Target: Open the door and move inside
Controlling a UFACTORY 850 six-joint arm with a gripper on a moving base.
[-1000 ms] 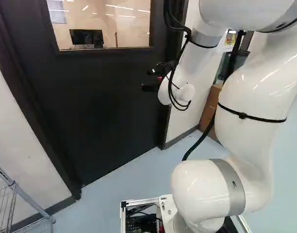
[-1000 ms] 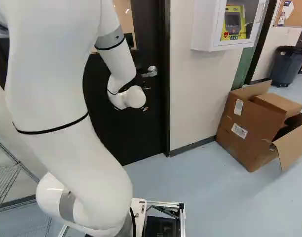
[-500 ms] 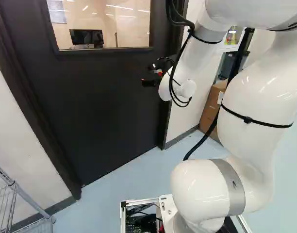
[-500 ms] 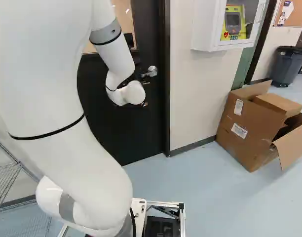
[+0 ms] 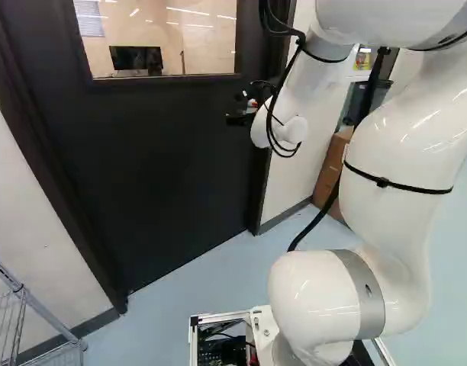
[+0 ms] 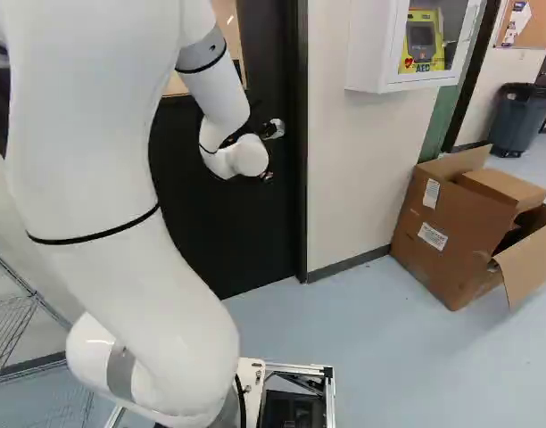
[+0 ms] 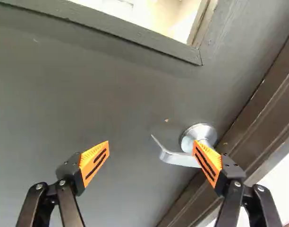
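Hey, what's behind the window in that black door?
Through the window, a dark monitor and pale wall show; whatever is lower down or off to the sides is hidden by the black door.

So the gripper (image 5: 235, 109) has come up a bit, now slightly higher right of centre in the left base view. In the right base view the arm's wrist (image 6: 250, 155) has gone up and a little right, and it's crowding the door's lever handle (image 6: 278, 127), upper middle, whose lever is now mostly hidden. The big arm link (image 6: 86, 134) at left has swung back right from half a second ago.
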